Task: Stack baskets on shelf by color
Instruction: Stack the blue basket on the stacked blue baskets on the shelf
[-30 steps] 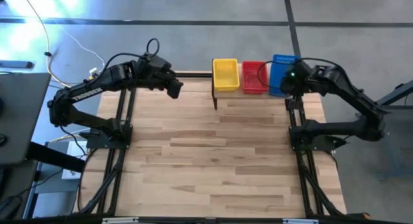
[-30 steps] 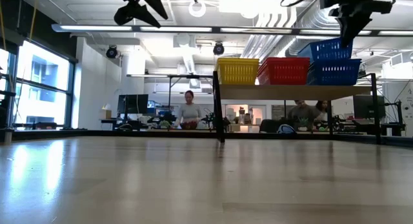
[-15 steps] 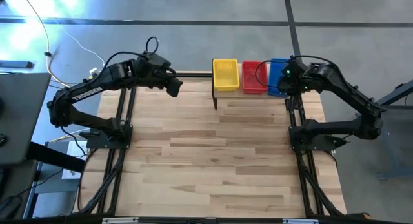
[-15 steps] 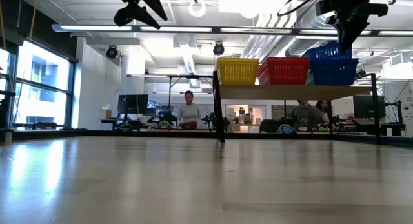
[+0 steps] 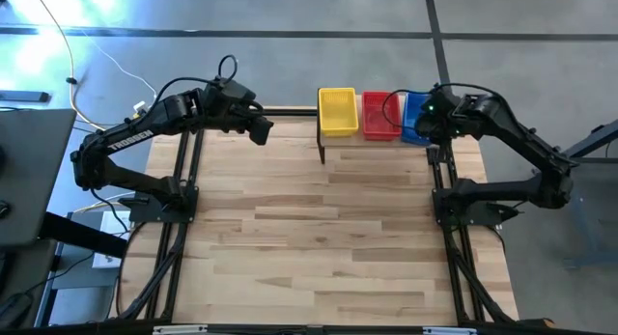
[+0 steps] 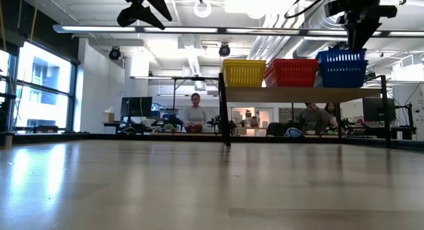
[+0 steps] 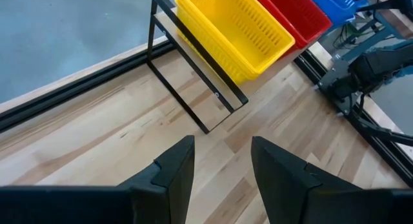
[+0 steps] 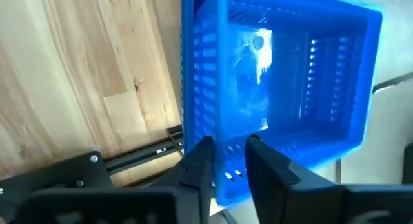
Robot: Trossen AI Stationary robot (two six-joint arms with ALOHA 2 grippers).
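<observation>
High view: small wooden-topped shelf with black metal legs [image 5: 328,139] at far edge of wooden bench [image 5: 319,229]; yellow perforated plastic basket [image 5: 337,112], red perforated plastic basket [image 5: 379,116], blue perforated plastic basket [image 5: 415,117] in row on it. Right gripper [image 5: 432,116] at blue basket's rim.

Low view: left gripper [image 6: 142,9] raised, well apart from shelf.

Left wrist view: fingers spread, holding nothing.

Right wrist view: fingers astride blue basket's wall — pinching or released, cannot tell.

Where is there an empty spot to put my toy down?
The wooden tabletop between the two arm bases is bare. The shelf is crowded: yellow, red and blue baskets fill it.
</observation>
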